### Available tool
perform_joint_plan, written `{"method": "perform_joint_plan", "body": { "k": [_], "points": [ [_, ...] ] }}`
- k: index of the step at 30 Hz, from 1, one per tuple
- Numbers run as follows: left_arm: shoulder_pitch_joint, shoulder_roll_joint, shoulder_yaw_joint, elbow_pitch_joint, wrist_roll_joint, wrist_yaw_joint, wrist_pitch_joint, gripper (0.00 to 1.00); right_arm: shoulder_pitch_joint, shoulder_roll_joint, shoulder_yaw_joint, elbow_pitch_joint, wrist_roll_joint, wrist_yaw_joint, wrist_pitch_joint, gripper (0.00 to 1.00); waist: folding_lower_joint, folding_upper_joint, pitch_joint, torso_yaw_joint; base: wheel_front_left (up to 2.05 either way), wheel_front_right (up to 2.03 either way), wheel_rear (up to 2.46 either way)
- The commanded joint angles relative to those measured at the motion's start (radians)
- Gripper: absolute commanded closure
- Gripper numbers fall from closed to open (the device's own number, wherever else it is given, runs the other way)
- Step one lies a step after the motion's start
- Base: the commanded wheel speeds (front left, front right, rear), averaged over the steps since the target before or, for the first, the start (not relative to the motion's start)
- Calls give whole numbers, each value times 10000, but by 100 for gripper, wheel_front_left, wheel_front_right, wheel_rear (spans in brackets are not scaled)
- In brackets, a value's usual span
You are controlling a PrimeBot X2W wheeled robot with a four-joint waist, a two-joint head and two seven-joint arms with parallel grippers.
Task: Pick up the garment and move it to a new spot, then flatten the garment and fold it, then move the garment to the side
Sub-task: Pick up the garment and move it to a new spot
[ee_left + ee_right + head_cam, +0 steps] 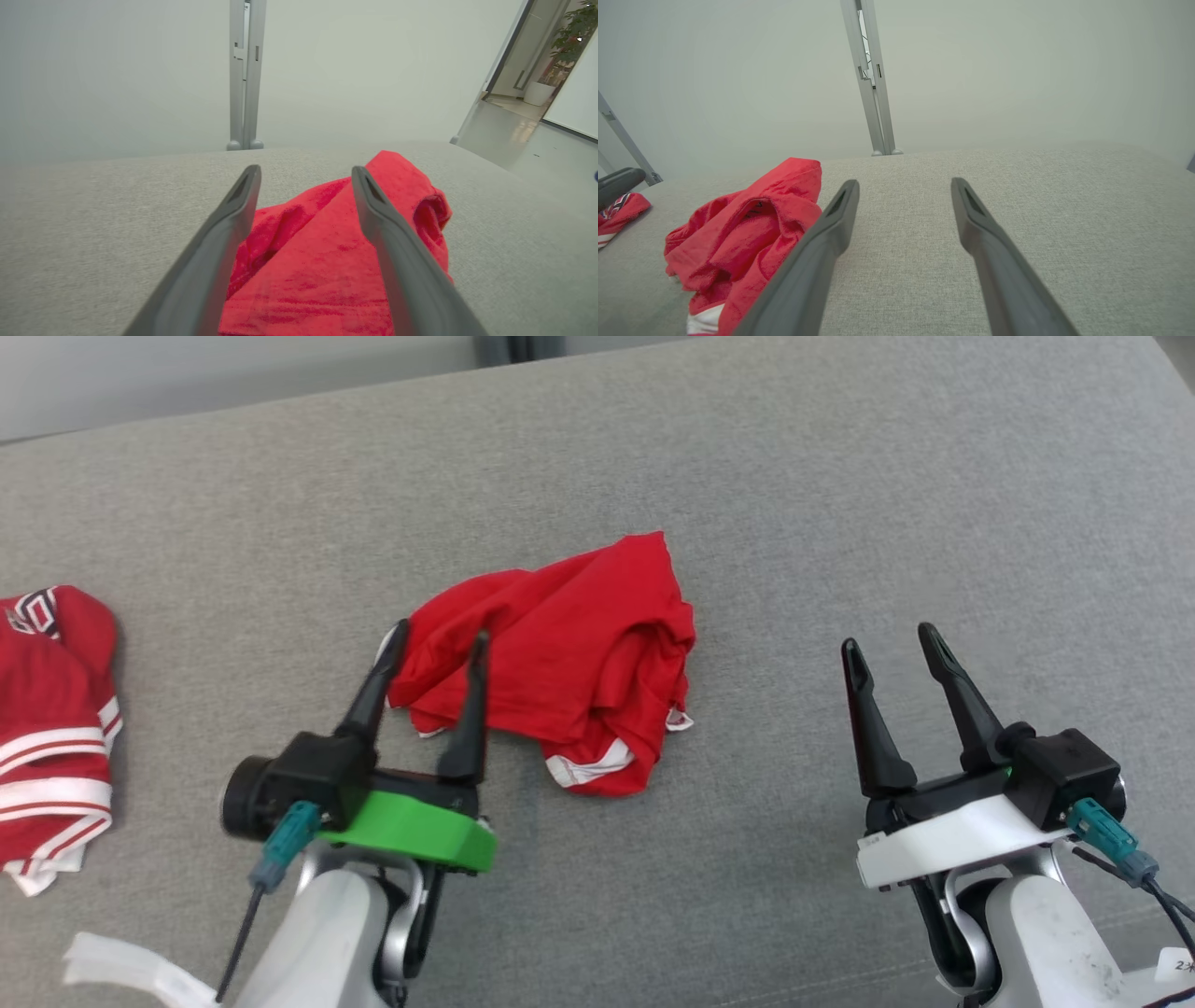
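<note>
We are seeing the garment (569, 644) lying crumpled mid-surface (840, 476). Our left gripper (441, 631) is sitting at its near-left edge, fingers spread, gripping nothing. Our right gripper (887, 638) is hovering open, well to its right.

The left pincer (441, 635) sits low at the left, forearm pale, its jaws spread apart. The right pincer (889, 641), at the right, is spread just as wide.

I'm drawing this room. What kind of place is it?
Probably an office or lab: a pale partition wall with a metal post, a potted plant past a doorway, a grey fabric-covered worktop.
</note>
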Motion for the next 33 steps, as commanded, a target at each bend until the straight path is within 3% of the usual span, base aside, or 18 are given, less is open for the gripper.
{"method": "perform_joint_plan", "body": {
  "k": [1, 6, 11, 33],
  "points": [
    [324, 170, 300, -157, -1, 157, 2, 0, 178, -22, -59, -72, -72, -6, 71, 0, 0, 0, -603, 713, 0, 0, 0],
    [953, 595, 1401, -389, -81, 496, 1, 0, 404, -23, -191, -220, -239, -6, 296, 0, 0, 0, -909, 1174, 0, 0, 0],
    [1485, 939, 2003, -242, -57, 447, -2, 0, 599, -45, -308, -344, -363, -6, 525, 0, 0, 0, -1154, 1391, 0, 0, 0],
    [2527, 1006, 2170, 352, 77, 200, -2, 0, 1759, -34, -943, -918, -446, -6, 991, 0, 0, 0, -1994, 1159, 0, 0, 0]
  ]
}}
